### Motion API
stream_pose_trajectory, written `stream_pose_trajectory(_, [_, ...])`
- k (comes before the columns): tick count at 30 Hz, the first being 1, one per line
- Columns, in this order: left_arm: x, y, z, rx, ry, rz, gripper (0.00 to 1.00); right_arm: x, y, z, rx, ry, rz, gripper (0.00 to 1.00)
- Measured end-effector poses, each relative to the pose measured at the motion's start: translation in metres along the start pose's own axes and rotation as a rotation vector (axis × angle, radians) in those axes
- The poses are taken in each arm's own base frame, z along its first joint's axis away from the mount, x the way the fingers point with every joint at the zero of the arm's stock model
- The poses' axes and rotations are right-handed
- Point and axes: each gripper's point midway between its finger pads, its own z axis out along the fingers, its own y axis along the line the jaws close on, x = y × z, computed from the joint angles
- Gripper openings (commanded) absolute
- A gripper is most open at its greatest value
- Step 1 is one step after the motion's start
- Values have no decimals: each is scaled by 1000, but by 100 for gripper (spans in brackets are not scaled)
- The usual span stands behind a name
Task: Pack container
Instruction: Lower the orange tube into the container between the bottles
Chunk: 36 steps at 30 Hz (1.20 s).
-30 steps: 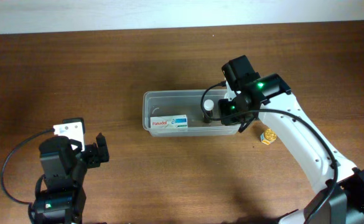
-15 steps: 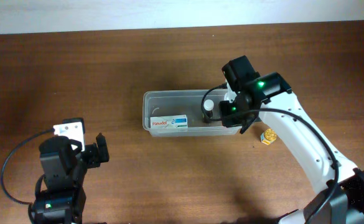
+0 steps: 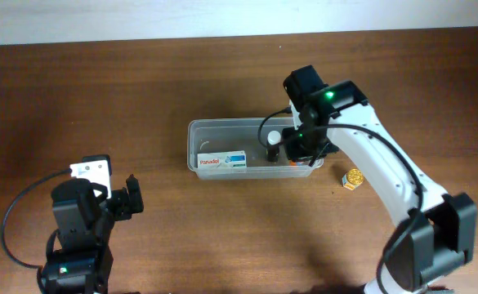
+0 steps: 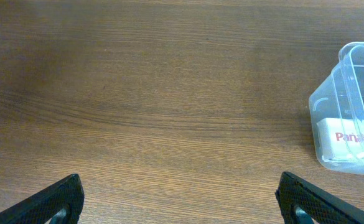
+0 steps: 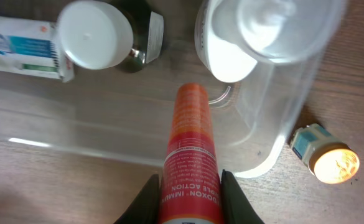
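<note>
The clear plastic container (image 3: 214,132) sits mid-table and holds a white Panadol box (image 3: 222,161), a dark bottle with a white cap (image 3: 272,140) and a white-capped bottle seen in the right wrist view (image 5: 231,43). My right gripper (image 5: 189,202) is shut on an orange tube (image 5: 190,155), held over the container's (image 5: 256,118) right end with its tip pointing inside. In the overhead view the right gripper (image 3: 304,147) hides most of the tube. My left gripper (image 4: 182,199) is open and empty over bare table, left of the container (image 4: 350,106).
A small gold-lidded jar (image 3: 352,179) lies on the table just right of the container; it also shows in the right wrist view (image 5: 326,155). The left arm (image 3: 79,220) rests at the front left. The table is brown wood.
My right gripper has moved left and a little back with the orange tube, from the container's right edge to over its right end. The left arm has not moved.
</note>
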Motion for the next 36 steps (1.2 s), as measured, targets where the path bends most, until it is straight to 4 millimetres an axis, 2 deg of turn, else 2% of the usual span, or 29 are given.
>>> stream_pose_trajectory(3, [0,0,0,0,0,0,100,-2,1,6,-1,10,-7,17])
stream_pose_trajectory(12, [0,0,0,0,0,0,99,-6,3,7,-12,-5,-11,17])
stream_pose_trajectory(20, [0,0,0,0,0,0,99,-5,8,20,-32,34,-10,17])
stream_pose_trajectory(36, [0,0,0,0,0,0,99,-6,6,21,-20,33,-13,17])
